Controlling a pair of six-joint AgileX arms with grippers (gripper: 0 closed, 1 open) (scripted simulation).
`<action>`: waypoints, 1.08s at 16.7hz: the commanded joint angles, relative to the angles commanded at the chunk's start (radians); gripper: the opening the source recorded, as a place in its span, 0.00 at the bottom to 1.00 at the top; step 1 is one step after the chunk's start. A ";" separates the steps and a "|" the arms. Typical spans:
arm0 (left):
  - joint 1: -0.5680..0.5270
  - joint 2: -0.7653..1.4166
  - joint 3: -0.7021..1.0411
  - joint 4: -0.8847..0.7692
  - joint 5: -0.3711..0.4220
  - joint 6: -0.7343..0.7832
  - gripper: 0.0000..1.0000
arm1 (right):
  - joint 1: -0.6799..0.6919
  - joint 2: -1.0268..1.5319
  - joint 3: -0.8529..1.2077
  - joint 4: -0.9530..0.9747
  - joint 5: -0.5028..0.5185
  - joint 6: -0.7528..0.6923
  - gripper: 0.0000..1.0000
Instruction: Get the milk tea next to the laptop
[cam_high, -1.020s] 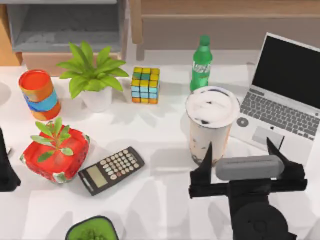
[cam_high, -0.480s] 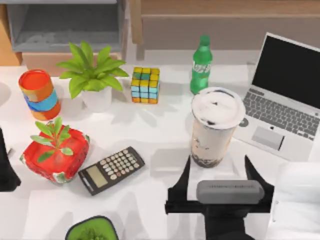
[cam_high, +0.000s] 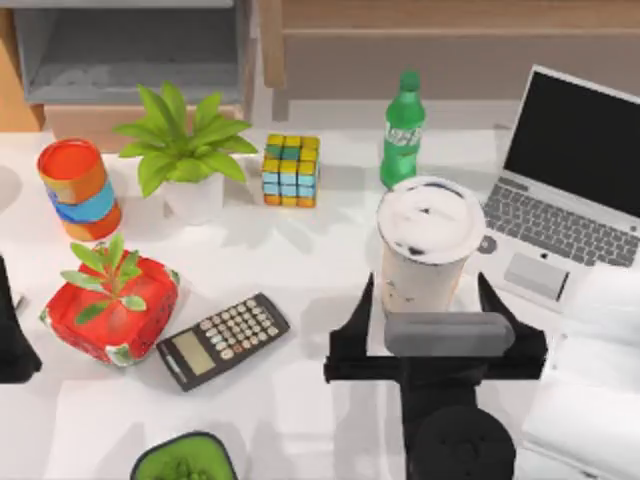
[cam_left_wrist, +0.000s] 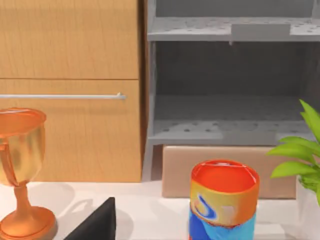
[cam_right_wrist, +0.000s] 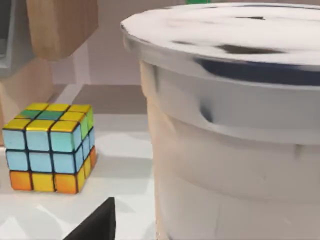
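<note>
The milk tea (cam_high: 428, 262), a tall cup with a wide white lid, stands on the white table just left of the laptop (cam_high: 575, 190). The laptop is open, with a black screen and a grey keyboard. My right gripper (cam_high: 427, 290) is open at the cup's near side. Its black fingers (cam_high: 362, 315) reach along either side of the cup's lower part with small gaps. In the right wrist view the milk tea (cam_right_wrist: 235, 130) looms very close. My left gripper (cam_high: 10, 335) is parked at the table's left edge.
A green soda bottle (cam_high: 403, 125) stands just behind the cup. A colour cube (cam_high: 290, 170), a potted plant (cam_high: 185, 160), an orange can (cam_high: 78, 188), a strawberry-patterned pot (cam_high: 110, 305) and a black calculator (cam_high: 222, 340) fill the left half. A trophy (cam_left_wrist: 20, 170) stands near the left arm.
My right gripper slid left, then moved away from the front edge, so its open fingers now flank the cup. The cup shifted only slightly.
</note>
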 joint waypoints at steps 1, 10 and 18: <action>0.000 0.000 0.000 0.000 0.000 0.000 1.00 | -0.034 0.005 0.020 -0.013 -0.034 -0.002 1.00; 0.000 0.000 0.000 0.000 0.000 0.000 1.00 | -0.128 0.019 0.076 -0.049 -0.128 -0.006 0.92; 0.000 0.000 0.000 0.000 0.000 0.000 1.00 | -0.128 0.019 0.076 -0.049 -0.128 -0.006 0.32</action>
